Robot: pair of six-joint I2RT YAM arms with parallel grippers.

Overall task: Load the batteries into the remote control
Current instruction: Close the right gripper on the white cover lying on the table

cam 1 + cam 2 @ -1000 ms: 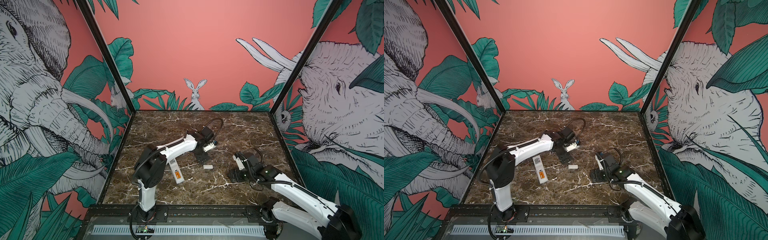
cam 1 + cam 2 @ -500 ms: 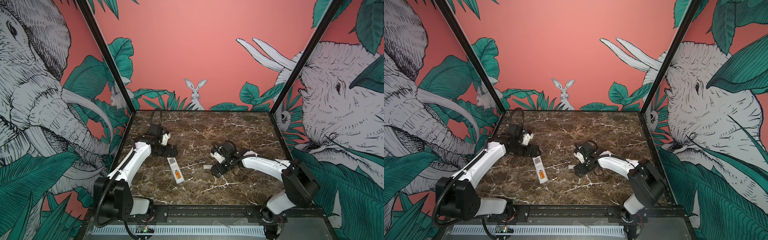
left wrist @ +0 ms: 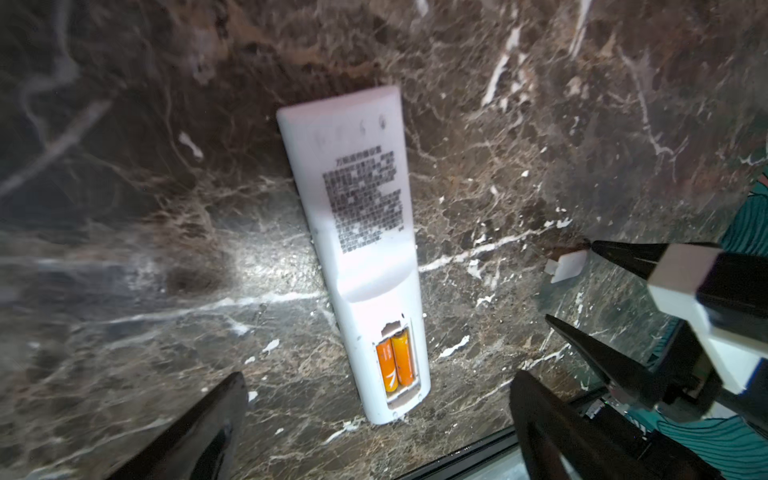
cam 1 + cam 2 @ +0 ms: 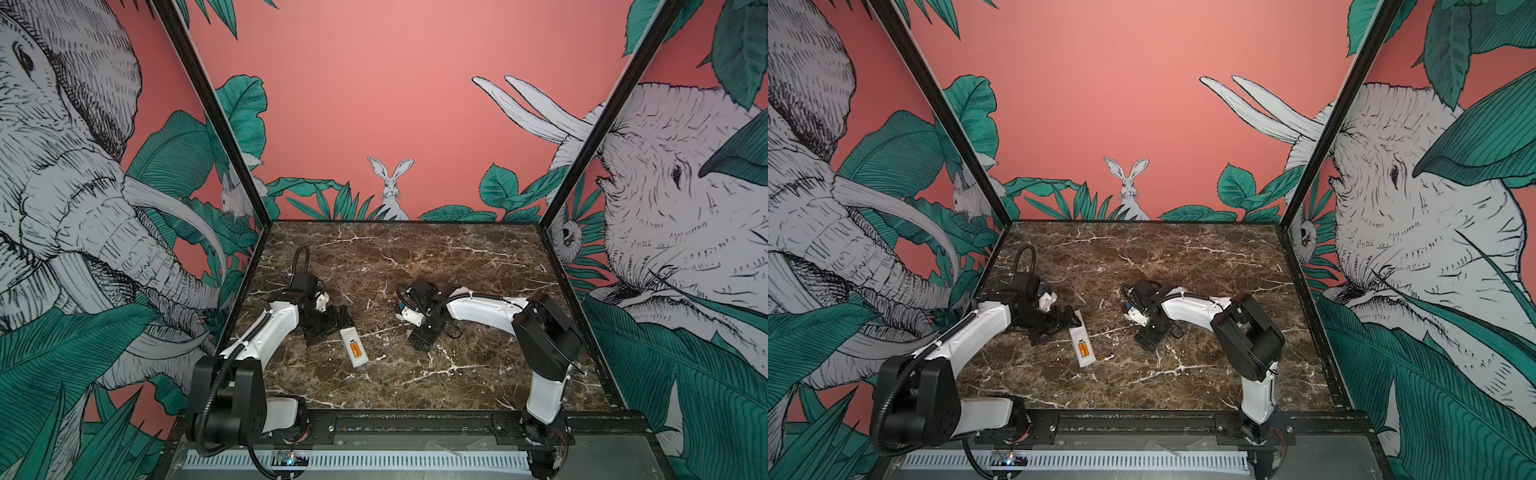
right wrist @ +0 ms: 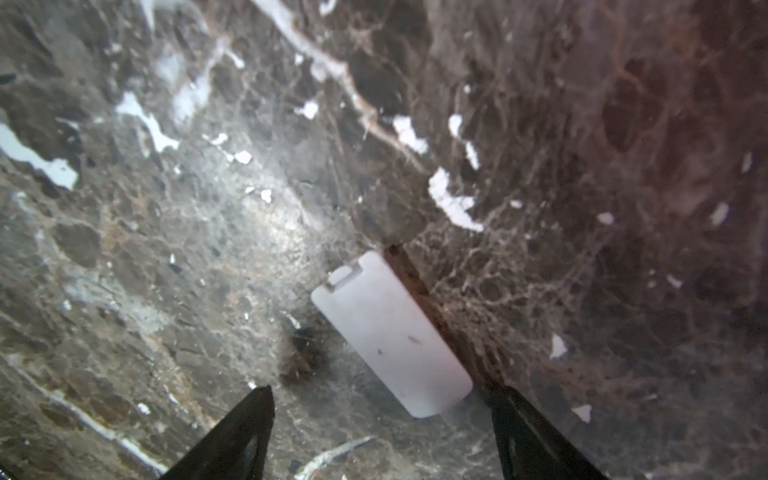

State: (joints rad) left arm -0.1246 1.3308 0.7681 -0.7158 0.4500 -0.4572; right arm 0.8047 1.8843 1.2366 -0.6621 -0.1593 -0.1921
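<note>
Left gripper: jaws spread wide, nothing gripped, I mark it released. The remote control lies flat on the marble table, back side up with the dark printed label showing. It sits just ahead of the left fingertips, with its battery end nearest them and roughly between the two tips in the left wrist view. The batteries, two orange cells, sit side by side in the open compartment at that near end, uncovered. In both top views the remote is just beside the left gripper, apart from it as far as I can tell. Right gripper: jaws apart, clamped on nothing, so released too. The small white cover lies flat on the table just ahead of the right fingertips, one corner close to a finger; contact I cannot tell. In the left wrist view the cover is right by the right gripper tips, well apart from the remote. In a top view the right gripper hides the cover.
</note>
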